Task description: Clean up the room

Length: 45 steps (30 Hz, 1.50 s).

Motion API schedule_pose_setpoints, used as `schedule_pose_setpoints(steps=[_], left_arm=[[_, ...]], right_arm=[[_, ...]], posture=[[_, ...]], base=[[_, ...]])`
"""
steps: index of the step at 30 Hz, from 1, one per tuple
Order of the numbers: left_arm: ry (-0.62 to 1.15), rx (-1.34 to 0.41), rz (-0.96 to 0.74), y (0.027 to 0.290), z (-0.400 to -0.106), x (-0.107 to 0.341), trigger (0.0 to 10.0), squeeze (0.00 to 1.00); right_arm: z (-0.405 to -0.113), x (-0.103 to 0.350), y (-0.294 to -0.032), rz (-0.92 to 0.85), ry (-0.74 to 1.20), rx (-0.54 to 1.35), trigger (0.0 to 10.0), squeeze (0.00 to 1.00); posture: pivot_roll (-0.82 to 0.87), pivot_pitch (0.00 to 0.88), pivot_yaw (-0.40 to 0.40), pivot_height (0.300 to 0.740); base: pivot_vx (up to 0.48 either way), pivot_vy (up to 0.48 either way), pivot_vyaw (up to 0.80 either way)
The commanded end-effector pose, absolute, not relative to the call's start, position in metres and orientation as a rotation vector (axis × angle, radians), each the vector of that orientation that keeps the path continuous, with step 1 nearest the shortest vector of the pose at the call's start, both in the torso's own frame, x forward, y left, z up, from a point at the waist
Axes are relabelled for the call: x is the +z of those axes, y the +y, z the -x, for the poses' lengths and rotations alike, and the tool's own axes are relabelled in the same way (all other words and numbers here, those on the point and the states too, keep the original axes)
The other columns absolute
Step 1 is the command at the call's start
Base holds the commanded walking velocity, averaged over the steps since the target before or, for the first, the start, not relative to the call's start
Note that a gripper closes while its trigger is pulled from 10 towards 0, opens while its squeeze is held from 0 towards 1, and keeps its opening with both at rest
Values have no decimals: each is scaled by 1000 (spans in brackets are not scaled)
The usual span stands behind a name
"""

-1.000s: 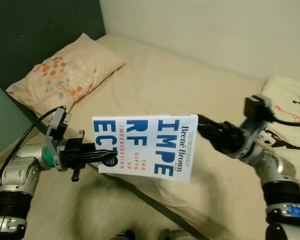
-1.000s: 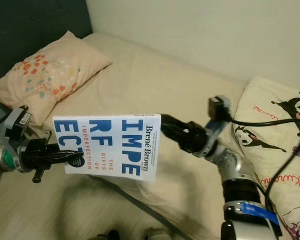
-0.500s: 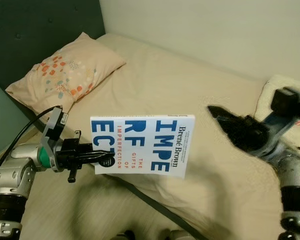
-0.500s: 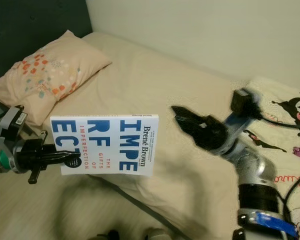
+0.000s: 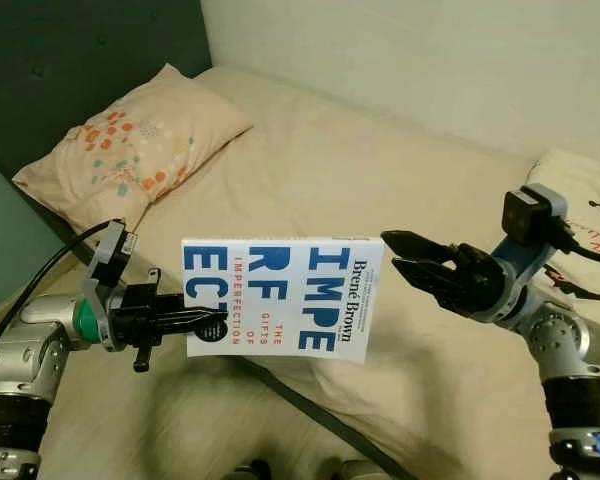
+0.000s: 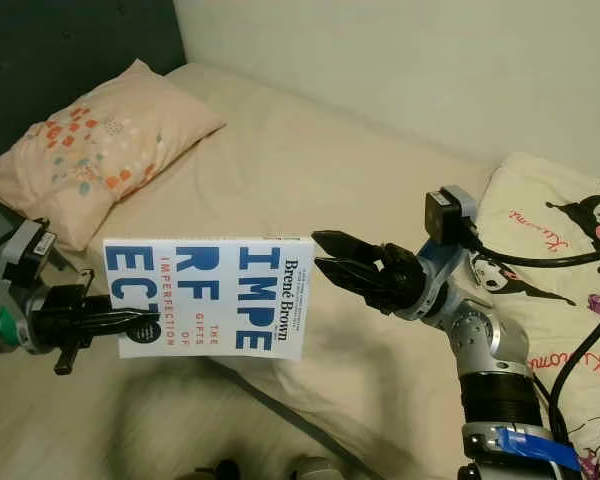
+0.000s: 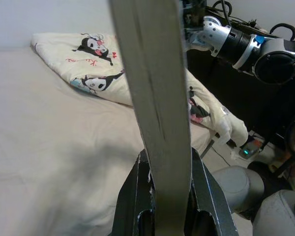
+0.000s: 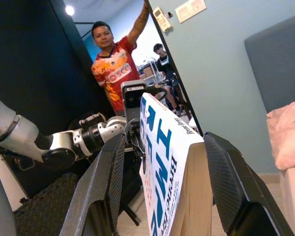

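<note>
Item: book [image 5: 280, 298], held over the bed [image 5: 380, 170] edge | my left end effector [image 5: 195, 322] clamped on its lower edge | my right end effector [image 6: 325, 255] spread wide at the top edge | step: handover | next: probably close right, release left.

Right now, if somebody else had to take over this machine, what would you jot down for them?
Left end effector: shut on the book, held in the air above the near edge of the bed.
Right end effector: open, its fingers just short of the book's top edge, not closed on it.
People stand in the doorway behind the left arm.
Done: book lifted, right end effector lined up with it.
Left: close the right end effector if a two-handed hold or handover is wanted, then put the book away. The pillow and cartoon-print blanket lie on the bed.
</note>
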<state>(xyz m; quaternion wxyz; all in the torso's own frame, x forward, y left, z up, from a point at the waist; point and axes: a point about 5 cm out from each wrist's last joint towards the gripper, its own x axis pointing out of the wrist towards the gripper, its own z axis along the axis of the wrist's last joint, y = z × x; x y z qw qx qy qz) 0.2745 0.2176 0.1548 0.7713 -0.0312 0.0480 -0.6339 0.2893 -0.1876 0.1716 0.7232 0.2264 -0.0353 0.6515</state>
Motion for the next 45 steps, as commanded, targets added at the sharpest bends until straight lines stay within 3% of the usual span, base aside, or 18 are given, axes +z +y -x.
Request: schedule_pose_setpoints(steps=[1, 10, 25, 26, 27, 28, 32, 33, 45], left_arm=[[0, -1417, 60, 208, -276, 171, 10000, 0], [4, -1430, 60, 208, -274, 172, 10000, 0], [5, -1447, 65, 205, -274, 172, 10000, 0], [5, -1447, 65, 205, -274, 172, 10000, 0], [4, -1447, 64, 205, -273, 173, 10000, 0], [3, -1447, 63, 205, -273, 173, 10000, 0], [3, -1447, 62, 205, -273, 173, 10000, 0], [5, -1448, 60, 205, -273, 173, 10000, 0], [38, -1449, 50, 209, -273, 170, 10000, 0]], right_arm=[[-288, 154, -174, -506, 30, 1447, 10000, 0], [-298, 168, -185, -611, -123, 1349, 10000, 0], [-282, 144, -160, -557, 44, 1470, 10000, 0], [-281, 140, -157, -539, 69, 1480, 8863, 0], [-280, 138, -157, -539, 84, 1481, 8863, 0], [-280, 136, -157, -541, 90, 1475, 2784, 0], [-281, 136, -157, -546, 89, 1470, 2784, 0], [-282, 137, -158, -553, 80, 1466, 0, 0], [-283, 142, -161, -555, 61, 1462, 0, 0]], posture=[[-143, 0, 42, 740], [-140, 0, 42, 740], [-139, 0, 41, 740], [-139, 0, 41, 740], [-139, 0, 41, 740], [-137, 0, 41, 740], [-137, 0, 41, 740], [-137, 0, 41, 740], [-142, 0, 44, 740]], base=[[0, 0, 0], [0, 0, 0], [0, 0, 0], [0, 0, 0], [0, 0, 0], [0, 0, 0], [0, 0, 0], [0, 0, 0], [0, 0, 0]])
